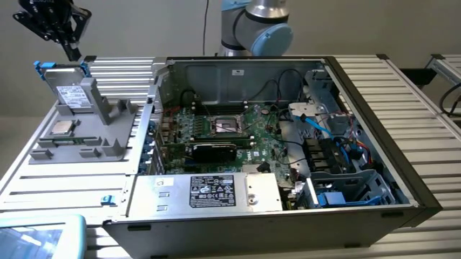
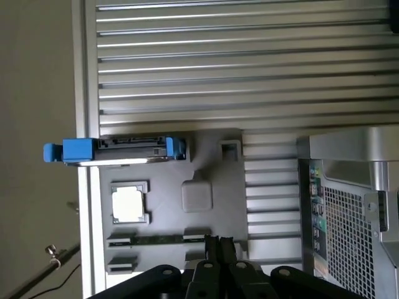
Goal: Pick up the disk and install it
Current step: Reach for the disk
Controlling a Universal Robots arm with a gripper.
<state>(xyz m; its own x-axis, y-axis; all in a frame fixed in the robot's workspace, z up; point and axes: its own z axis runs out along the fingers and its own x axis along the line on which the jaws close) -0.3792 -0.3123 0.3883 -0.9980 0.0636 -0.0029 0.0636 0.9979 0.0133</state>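
Observation:
The disk [image 1: 73, 93] stands on edge in a grey holder [image 1: 90, 141] at the exterior view's left, its white label and bright blue frame showing. My black gripper [image 1: 73, 54] hangs just above the disk's top edge, apart from it, fingers shut with nothing between them. From the wrist I look down on the disk [image 2: 129, 150] edge-on, blue tabs at both ends, standing in the holder [image 2: 163, 188]. My gripper [image 2: 219, 244] is over the holder, a short way off from the disk.
A small silver processor chip [image 1: 60, 128] [image 2: 129, 203] lies in the holder. The open computer case [image 1: 364, 73] [image 2: 349, 212] fills the middle, with a motherboard, cables, a silver box with a black label [image 1: 216, 191] and a blue-trimmed bay [image 1: 349, 189]. The slatted table [image 1: 61, 186] lies beneath.

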